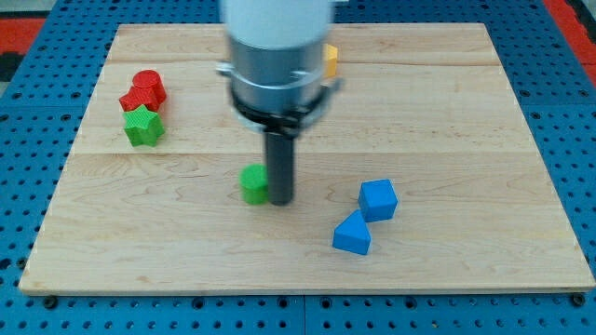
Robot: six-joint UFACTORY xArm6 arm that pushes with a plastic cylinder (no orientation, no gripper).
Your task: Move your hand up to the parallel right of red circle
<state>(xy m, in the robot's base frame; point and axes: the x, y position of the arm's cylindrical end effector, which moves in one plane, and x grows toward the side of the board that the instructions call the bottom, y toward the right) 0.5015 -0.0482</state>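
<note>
Camera view: my tip (280,201) just right of green block (253,183).

Red circle (148,87), upright short cylinder, board's upper left, touching another red block (133,100)

Pale wooden board (447,121) with faint grain lines, blue perforated surround (28,140), two red blocks (144,90) touching, green star block (143,127), green block (253,183), blue cube (378,199), blue wedge-like block (352,234), yellow block (330,60), dark rod, my tip (280,200) black
</note>
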